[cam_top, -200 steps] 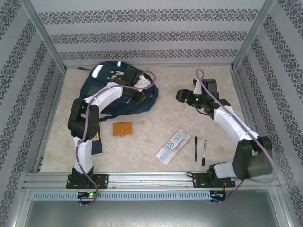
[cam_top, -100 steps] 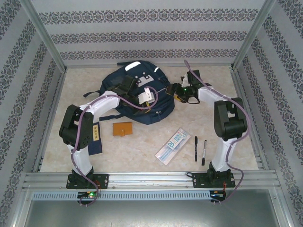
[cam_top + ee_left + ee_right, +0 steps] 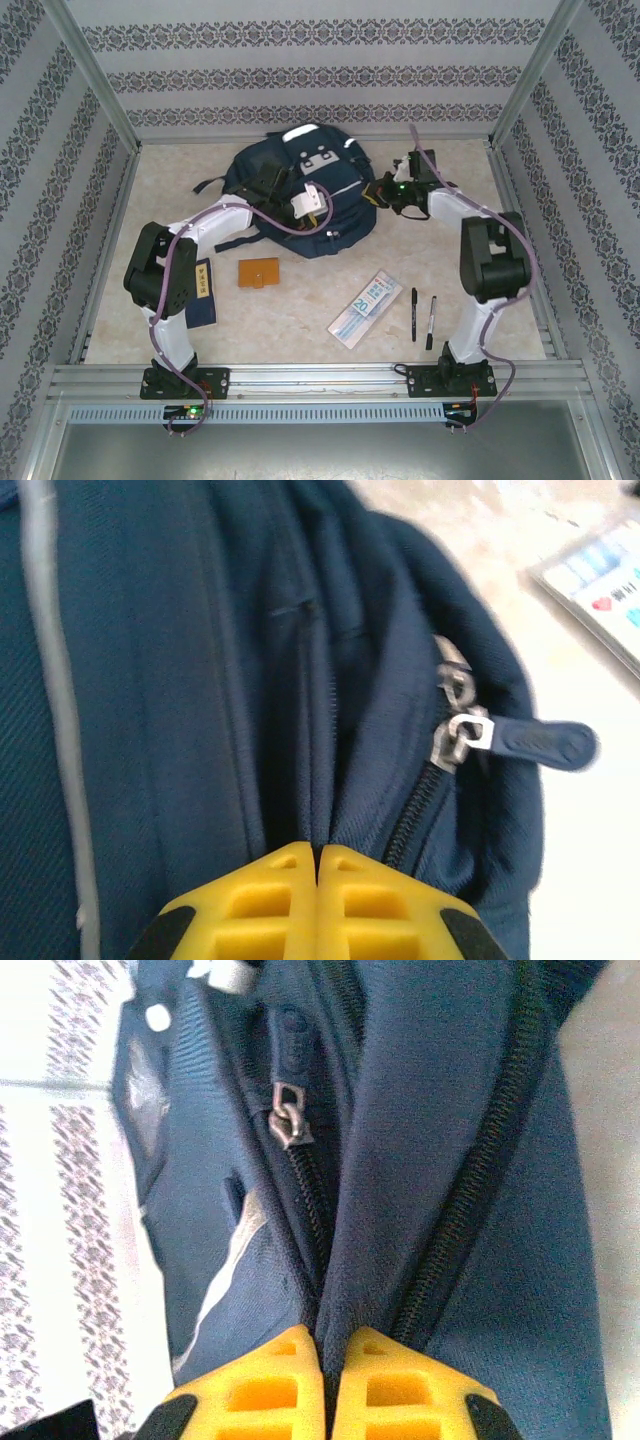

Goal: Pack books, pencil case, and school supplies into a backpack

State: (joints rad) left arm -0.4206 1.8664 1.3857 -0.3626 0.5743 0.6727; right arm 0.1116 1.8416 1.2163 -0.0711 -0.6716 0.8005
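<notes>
The table (image 3: 300, 330) is carrying a backpack (image 3: 345, 205) at upper centre, a notebook (image 3: 259, 272) and navy book (image 3: 204, 305) centre-left, a case (image 3: 365, 308) and two pens (image 3: 414, 300) lower right.

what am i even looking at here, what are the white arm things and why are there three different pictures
These are two robot arms bolted to the near edge of a table. The wide picture is from a fixed camera above and behind them. The two close-ups come from a small camera on each wrist, so the yellow parts at the bottom are that arm's own fingers. On the table lie a navy backpack, an orange notebook, a dark book partly under the left arm, a pale pencil case and two black pens. The left gripper and the right gripper are each shut on a fold of backpack fabric next to a zip.
</notes>
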